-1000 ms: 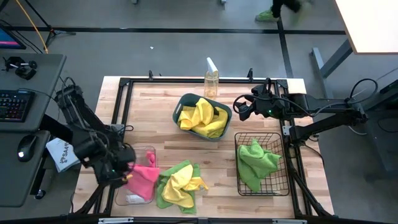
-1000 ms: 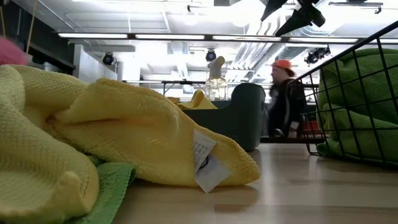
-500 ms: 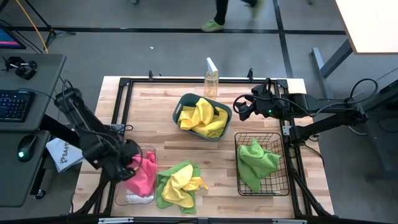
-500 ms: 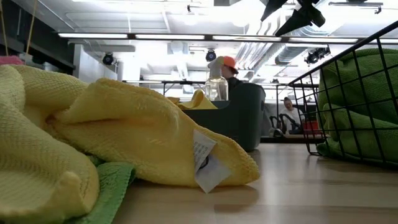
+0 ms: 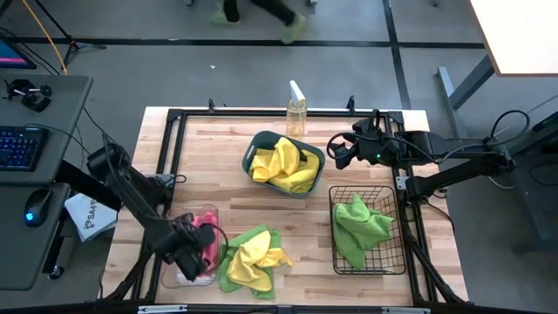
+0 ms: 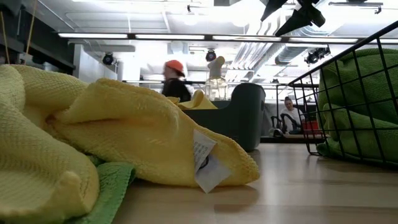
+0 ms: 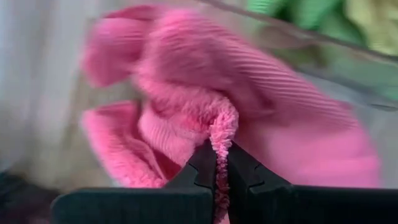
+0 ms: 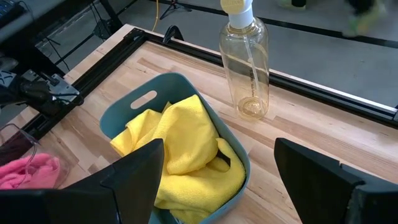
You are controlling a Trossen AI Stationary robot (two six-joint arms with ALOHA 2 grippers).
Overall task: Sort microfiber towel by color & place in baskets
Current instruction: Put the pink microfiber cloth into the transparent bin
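Note:
My left gripper (image 5: 193, 246) is low over the clear tub (image 5: 185, 279) at the table's near left and is shut on the pink towel (image 5: 208, 243), which lies bunched inside the tub. The teal tub (image 5: 261, 139) holds yellow towels (image 5: 283, 166). In the black wire basket (image 5: 388, 262) lies a green towel (image 5: 357, 228). A yellow towel (image 5: 255, 249) rests on a green one (image 5: 231, 275) on the table beside the clear tub. My right gripper (image 5: 336, 153) waits open above the table, between the teal tub and the wire basket. My left gripper pinches a raised ridge of the pink towel (image 7: 222, 134) between its two fingertips (image 7: 202, 168). One layer or several, I cannot tell. The fingers come from above, pointing down into the clear tub. The rest of the towel lies slack in the tub, below and around them.
A clear spray bottle (image 5: 296, 109) stands near the far edge behind the teal tub. The black frame rail (image 5: 174, 157) runs round the tabletop. Bare wood (image 5: 218, 166) lies between the tubs. A person (image 6: 174, 84) walks beyond the far edge.
My left arm has swung toward the near edge. Its gripper has moved down and a little right into the clear tub, still shut on the pink towel. The towel, which hung spread toward the yellow and green pile, now lies bunched in the tub. A person has walked leftward behind the table.

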